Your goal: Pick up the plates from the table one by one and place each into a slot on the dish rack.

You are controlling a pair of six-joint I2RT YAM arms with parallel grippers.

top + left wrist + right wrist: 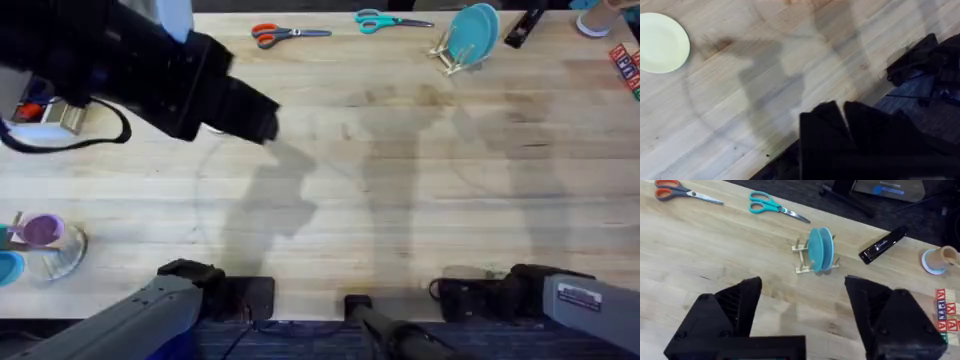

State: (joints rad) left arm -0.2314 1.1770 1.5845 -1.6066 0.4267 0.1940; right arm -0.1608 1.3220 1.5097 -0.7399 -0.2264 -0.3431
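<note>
A teal plate stands upright in the small wooden dish rack at the far right of the table. A cream-yellow plate lies flat on the wood, well away from my left gripper, whose fingers are shut with nothing between them. My left arm hangs high, large and dark, over the table's far left, its gripper end above the wood. My right gripper stands open and empty, short of the rack, and is held high near the table's front right edge.
Orange-handled scissors and teal-handled scissors lie along the far edge, with a black stapler right of the rack. Letter blocks sit at the far right. A clear glass bowl is at the near left.
</note>
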